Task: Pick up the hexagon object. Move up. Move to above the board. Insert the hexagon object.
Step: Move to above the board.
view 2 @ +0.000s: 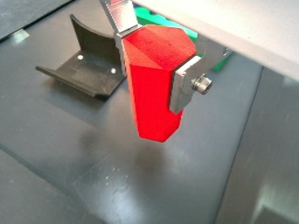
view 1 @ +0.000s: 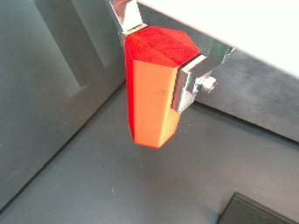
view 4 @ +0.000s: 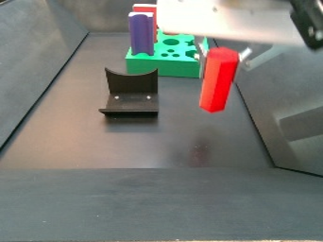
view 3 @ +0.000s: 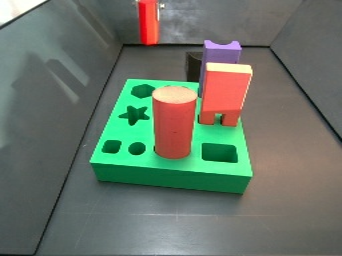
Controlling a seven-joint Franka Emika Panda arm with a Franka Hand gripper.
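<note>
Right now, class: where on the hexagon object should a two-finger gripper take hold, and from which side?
At its upper end, from above, as the gripper does now. The hexagon object hangs upright off the floor, a finger flat against a side facet. Its lower end stays free, likely helping insertion into the board.

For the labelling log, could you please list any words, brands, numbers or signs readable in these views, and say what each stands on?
None: no readable text in any view.
The hexagon object, shut in the end effector and held off the floor away from the board: plain red faces.
The board: only shaped cutouts, no lettering.
The fixture: bare dark metal.
The cylinder and the yellow-topped block: unmarked.
</note>
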